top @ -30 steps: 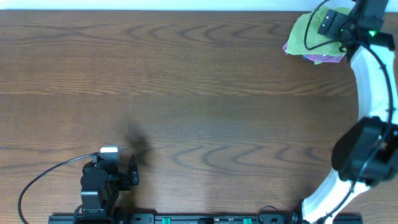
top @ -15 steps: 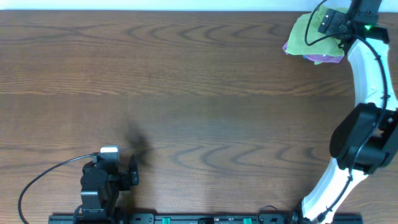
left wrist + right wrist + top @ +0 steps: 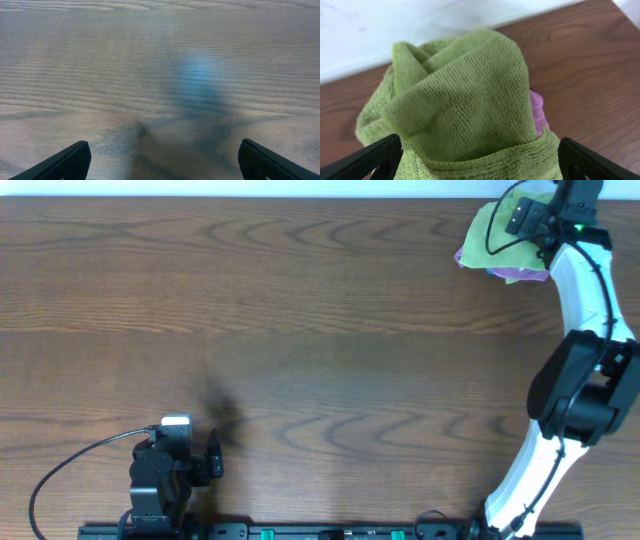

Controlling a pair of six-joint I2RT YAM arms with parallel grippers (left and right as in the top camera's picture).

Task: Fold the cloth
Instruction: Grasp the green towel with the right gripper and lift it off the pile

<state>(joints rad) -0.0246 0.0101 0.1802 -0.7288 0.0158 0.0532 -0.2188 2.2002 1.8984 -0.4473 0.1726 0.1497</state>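
Note:
The cloth (image 3: 484,232) is a lime-green heap, crumpled at the table's far right corner. In the right wrist view the cloth (image 3: 465,100) fills the middle, bunched into loose folds. My right gripper (image 3: 479,152) is open, its two black fingers wide apart on either side of the heap's near edge; whether they touch it I cannot tell. From overhead the right gripper (image 3: 545,215) sits over the cloth's right part and hides it. My left gripper (image 3: 163,150) is open above bare wood, and overhead the left gripper (image 3: 190,448) rests at the near left.
A purple cloth (image 3: 518,274) lies under the green one, and a strip of the purple cloth (image 3: 538,113) peeks out at its right. The table's far edge (image 3: 300,198) meets a white wall just behind the heap. A black cable (image 3: 60,475) loops by the left arm.
The right arm has straightened and reached slightly farther toward the table's far edge over the cloth. The cloth and the left arm have not moved.

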